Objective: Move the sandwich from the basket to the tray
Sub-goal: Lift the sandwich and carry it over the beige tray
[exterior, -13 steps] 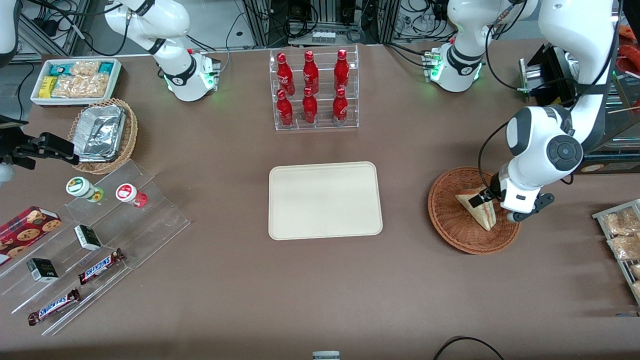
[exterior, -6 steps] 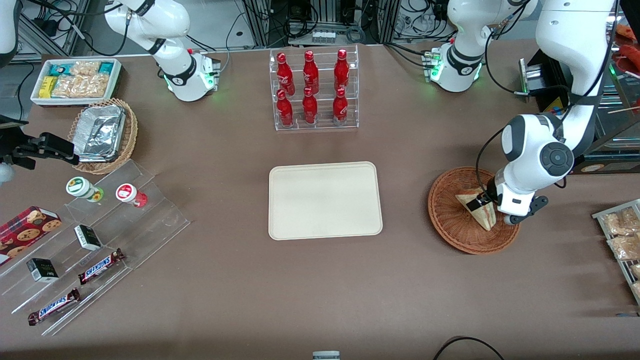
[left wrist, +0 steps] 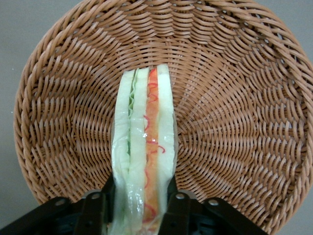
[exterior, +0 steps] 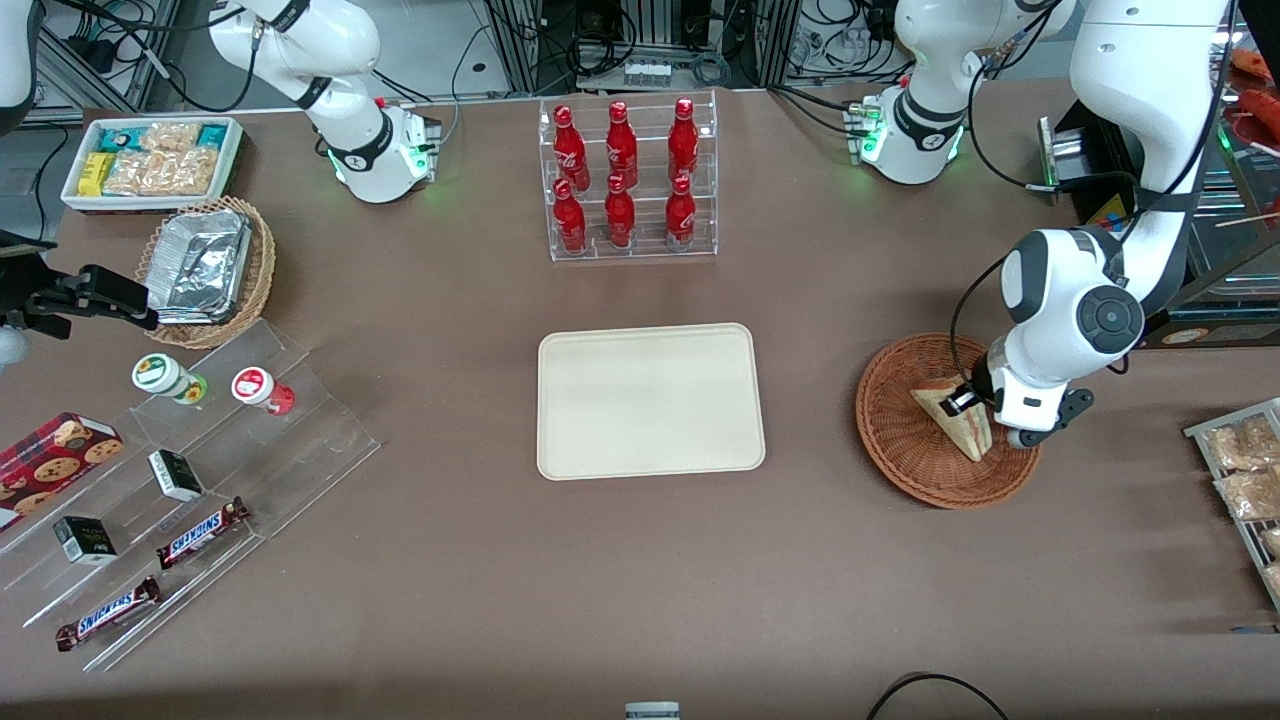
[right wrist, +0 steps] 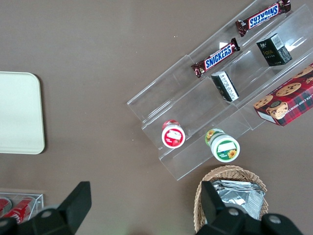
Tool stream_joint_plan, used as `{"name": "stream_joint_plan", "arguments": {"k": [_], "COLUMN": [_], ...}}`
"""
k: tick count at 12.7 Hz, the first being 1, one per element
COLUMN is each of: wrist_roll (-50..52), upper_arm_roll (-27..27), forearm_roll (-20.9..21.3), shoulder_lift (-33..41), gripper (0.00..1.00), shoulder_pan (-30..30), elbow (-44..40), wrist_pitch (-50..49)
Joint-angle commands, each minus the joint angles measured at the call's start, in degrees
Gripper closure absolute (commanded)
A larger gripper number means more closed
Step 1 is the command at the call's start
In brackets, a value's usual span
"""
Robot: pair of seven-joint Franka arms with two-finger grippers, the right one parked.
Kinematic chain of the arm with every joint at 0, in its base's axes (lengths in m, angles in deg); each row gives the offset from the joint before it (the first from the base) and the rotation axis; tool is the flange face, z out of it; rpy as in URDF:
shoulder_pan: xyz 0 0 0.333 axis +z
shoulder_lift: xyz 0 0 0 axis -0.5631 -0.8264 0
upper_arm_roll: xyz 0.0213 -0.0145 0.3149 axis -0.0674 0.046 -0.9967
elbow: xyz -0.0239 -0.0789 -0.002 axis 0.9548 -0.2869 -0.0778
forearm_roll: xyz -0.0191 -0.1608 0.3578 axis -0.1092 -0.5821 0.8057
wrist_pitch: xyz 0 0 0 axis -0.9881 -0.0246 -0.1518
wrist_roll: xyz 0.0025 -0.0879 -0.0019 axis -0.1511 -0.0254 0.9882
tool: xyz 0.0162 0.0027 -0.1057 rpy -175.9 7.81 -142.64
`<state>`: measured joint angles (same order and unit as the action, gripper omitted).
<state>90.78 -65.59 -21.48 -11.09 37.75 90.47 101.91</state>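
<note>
The sandwich (exterior: 958,421) is a pale bread wedge with a red-orange filling stripe. It stands on edge in the round reddish-brown wicker basket (exterior: 905,440), toward the working arm's end of the table. My left gripper (exterior: 972,411) is down in the basket and its two black fingers press the sandwich's sides. In the left wrist view the sandwich (left wrist: 143,147) runs between the fingers (left wrist: 94,213) of the gripper (left wrist: 139,210), over the basket's weave (left wrist: 234,112). The cream-beige tray (exterior: 650,401) lies flat mid-table, with nothing on it.
A clear rack of red bottles (exterior: 625,180) stands farther from the front camera than the tray. A rack of snack packets (exterior: 1245,480) lies at the working arm's table end. A clear stepped display (exterior: 170,490), a foil-filled tan basket (exterior: 205,270) and a white snack bin (exterior: 150,160) lie toward the parked arm's end.
The left arm's wrist has dropped and shifted slightly toward the tray over the basket. The gripper has settled on the sandwich, which stays in the basket.
</note>
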Motion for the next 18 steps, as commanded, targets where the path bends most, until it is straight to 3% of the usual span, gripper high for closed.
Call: {"name": "stream_joint_plan", "arguments": {"k": [1, 5, 11, 18], "wrist_roll": [1.0, 0.5, 1.7, 3.7], "upper_arm_roll": [0.6, 1.2, 1.3, 1.4], "forearm_roll": [0.4, 0.3, -0.8, -1.4], "shoulder_lift": [3.5, 5.0, 4.3, -10.7], "gripper": [1.00, 1.00, 1.00, 1.00], "shoulder_pan": [-0.1, -6.3, -19.8, -33.8], "elbow": [0.3, -6.1, -10.6, -29.0], "wrist_pitch": [-5.0, -15.5, -18.0, -22.9]}}
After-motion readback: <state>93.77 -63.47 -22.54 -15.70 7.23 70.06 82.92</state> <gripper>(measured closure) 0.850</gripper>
